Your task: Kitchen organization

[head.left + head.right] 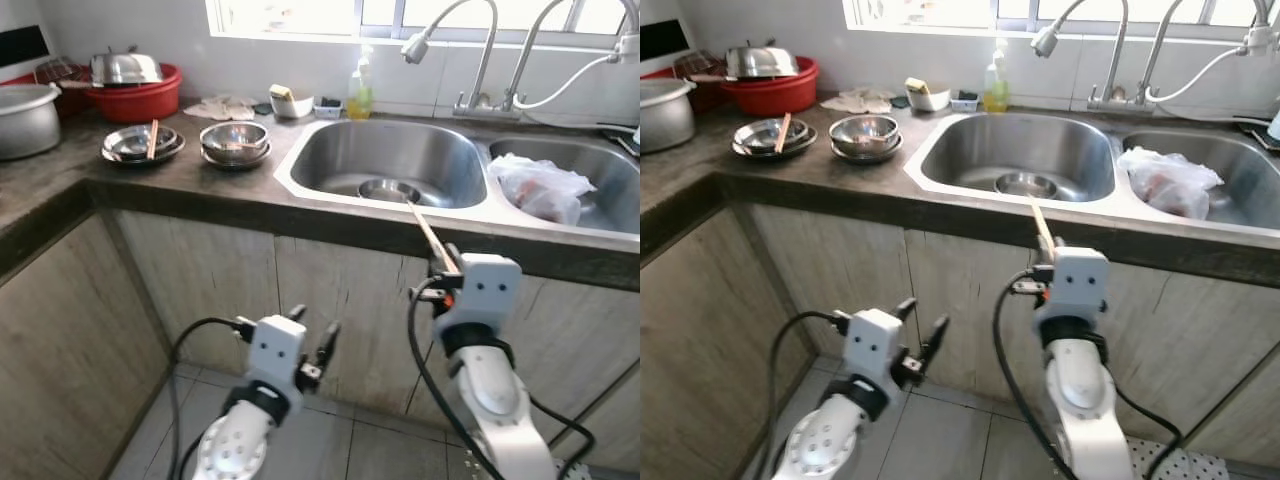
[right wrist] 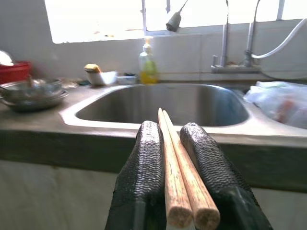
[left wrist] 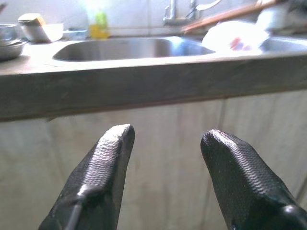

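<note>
Chopsticks (image 2: 184, 189) sit clamped in the right pincer (image 2: 178, 143); left pincer (image 3: 165, 143) gapes wide, holding nothing

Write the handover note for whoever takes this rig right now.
Right gripper: shut on a pair of wooden chopsticks, held in front of the counter edge, tips aimed at the left steel sink basin.
Left gripper: open, holding nothing, low before the cabinet doors.
A small steel bowl sits in that basin; another chopstick lies across the stacked steel dishes on the dark counter.
Done: chopsticks grasped.
Left: put them down; destination unclear.
</note>
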`<state>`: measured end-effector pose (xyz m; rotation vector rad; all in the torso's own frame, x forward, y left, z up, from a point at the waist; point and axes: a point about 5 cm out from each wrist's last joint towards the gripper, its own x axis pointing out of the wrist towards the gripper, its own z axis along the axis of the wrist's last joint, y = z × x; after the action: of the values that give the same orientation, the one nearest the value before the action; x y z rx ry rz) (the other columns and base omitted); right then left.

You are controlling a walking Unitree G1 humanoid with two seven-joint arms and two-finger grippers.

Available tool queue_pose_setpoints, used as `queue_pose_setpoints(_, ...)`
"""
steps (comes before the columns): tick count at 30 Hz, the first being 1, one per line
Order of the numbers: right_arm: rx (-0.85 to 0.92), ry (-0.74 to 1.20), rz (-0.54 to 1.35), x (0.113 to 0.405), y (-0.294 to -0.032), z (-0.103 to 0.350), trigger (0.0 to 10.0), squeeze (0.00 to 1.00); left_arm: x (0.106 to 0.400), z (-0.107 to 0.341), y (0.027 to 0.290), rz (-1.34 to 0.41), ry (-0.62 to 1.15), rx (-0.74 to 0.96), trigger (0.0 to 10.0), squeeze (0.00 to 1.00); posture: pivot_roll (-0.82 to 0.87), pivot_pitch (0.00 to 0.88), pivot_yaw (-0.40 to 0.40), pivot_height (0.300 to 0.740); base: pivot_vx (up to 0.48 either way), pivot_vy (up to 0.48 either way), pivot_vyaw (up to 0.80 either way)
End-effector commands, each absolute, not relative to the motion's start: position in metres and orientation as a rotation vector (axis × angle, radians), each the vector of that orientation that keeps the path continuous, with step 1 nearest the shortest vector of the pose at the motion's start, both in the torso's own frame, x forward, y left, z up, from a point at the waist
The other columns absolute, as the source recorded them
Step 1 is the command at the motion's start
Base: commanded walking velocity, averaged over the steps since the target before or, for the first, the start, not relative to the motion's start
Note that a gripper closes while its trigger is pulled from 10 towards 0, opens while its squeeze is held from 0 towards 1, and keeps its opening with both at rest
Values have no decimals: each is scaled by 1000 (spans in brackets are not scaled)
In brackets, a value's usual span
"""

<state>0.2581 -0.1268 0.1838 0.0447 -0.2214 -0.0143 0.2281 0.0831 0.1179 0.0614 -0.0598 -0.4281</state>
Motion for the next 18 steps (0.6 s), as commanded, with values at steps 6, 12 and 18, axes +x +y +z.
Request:
queue_pose_setpoints(6, 20, -278, -41, 264, -136, 197, 10000, 0, 231, 122, 81, -444, -73, 65, 10000, 0, 22, 0, -10, 740, 480, 0, 0)
queue_pose_setpoints(12, 24, -294, -36, 266, -138, 201, 10000, 0, 230, 121, 81, -444, -70, 67, 10000, 0, 26, 0, -11, 740, 480, 0, 0)
queue_pose_setpoints(18, 33, -310, -16, 268, -137, 206, 10000, 0, 230, 121, 82, -443, -71, 67, 10000, 0, 26, 0, -10, 740, 465, 0, 0)
